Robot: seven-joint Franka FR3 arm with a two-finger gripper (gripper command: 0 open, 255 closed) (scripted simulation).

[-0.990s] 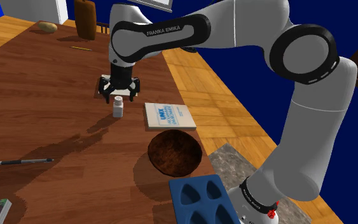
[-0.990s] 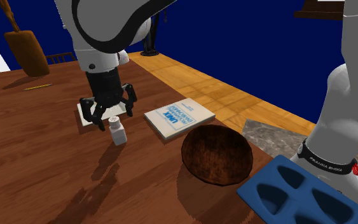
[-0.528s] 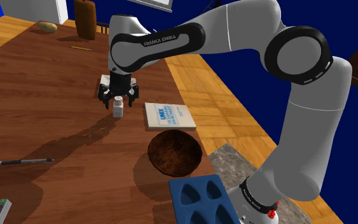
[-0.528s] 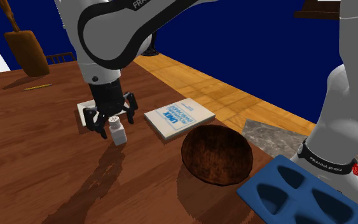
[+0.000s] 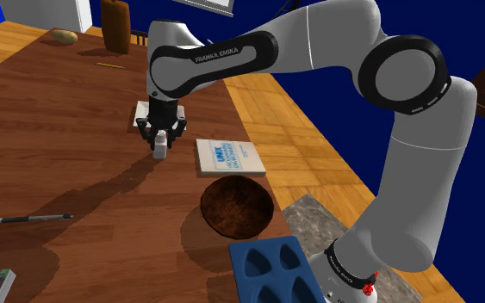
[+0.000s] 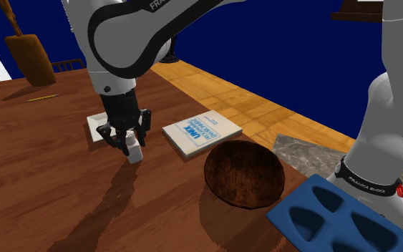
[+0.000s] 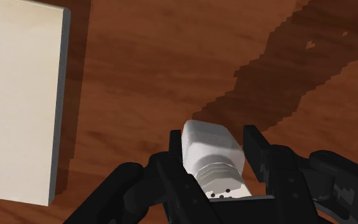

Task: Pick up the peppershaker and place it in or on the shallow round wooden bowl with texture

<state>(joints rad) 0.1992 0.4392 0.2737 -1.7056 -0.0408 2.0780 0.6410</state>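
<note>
My end effector clamps the pepper shaker on the tabletop; I'd lift straight up, then cross to the bowl.

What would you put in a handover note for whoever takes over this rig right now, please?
Pincer: closed from above on the pepper shaker, one finger on either side.
Pepper shaker: upright on the table, not lifted yet.
Bowl: empty, on the table beside the book, which lies between it and the pepper shaker.
Done: approach and grasp.
Left: lift, carry to the bowl, lower and release.
</note>
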